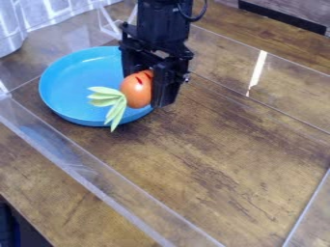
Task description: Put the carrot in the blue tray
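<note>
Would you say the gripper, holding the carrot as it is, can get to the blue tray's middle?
Probably yes: the gripper, shut on the carrot, is at the blue tray's near rim, and the dish looks empty.

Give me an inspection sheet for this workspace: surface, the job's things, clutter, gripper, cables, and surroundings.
Surface: dark wooden table, glossy, with light glare and what looks like a clear sheet over it.
Job's things: carrot held in the gripper, orange body up, pale green leaves hanging toward the near rim of the blue tray; whether it touches the tray cannot be told.
Clutter: nothing seen.
Gripper: gripper black, pointing down, shut on the carrot at the tray's right edge.
Cables: dark cable at the top of the arm, partly cut off.
Surroundings: pale object at the top left corner, too cropped to identify.
</note>
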{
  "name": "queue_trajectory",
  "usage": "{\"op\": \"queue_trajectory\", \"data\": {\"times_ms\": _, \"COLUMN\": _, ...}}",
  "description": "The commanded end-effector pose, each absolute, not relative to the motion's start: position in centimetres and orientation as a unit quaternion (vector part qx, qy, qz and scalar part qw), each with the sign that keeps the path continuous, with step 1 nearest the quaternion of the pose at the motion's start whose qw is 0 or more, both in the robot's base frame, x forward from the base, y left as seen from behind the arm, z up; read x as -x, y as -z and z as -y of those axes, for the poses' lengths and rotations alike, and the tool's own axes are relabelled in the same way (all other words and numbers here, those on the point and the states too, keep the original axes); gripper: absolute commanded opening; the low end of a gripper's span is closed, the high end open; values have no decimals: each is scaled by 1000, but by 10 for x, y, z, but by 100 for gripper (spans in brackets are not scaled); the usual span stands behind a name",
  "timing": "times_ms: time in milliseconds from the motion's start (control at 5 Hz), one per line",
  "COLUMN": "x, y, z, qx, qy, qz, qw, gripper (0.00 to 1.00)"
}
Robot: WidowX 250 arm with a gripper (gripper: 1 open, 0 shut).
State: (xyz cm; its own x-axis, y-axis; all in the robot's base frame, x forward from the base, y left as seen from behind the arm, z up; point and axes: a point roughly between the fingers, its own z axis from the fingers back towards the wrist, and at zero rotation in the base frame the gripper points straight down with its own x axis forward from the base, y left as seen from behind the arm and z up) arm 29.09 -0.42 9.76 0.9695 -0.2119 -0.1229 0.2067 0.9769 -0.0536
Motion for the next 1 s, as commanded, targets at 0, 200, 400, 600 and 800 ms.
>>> {"op": "queue_trajectory", "data": {"times_ms": 0, "x": -296, "y": -124, "z": -4, "qx": 17, "qy": 94, "qz": -19, "qw": 995, "gripper": 0}}
{"op": "queue_trajectory", "data": {"times_ms": 200, "x": -294, "y": -123, "z": -4, "qx": 17, "qy": 95, "qz": -20, "qw": 995, "gripper": 0}}
{"op": "queue_trajectory", "data": {"times_ms": 400, "x": -292, "y": -123, "z": -4, "qx": 18, "qy": 96, "qz": -22, "qw": 995, "gripper": 0}}
{"op": "queue_trajectory", "data": {"times_ms": 600, "x": -290, "y": -122, "z": -4, "qx": 19, "qy": 97, "qz": -24, "qw": 995, "gripper": 0}}
{"op": "queue_trajectory", "data": {"times_ms": 800, "x": -292, "y": -121, "z": -3, "qx": 20, "qy": 96, "qz": -24, "qw": 995, "gripper": 100}}
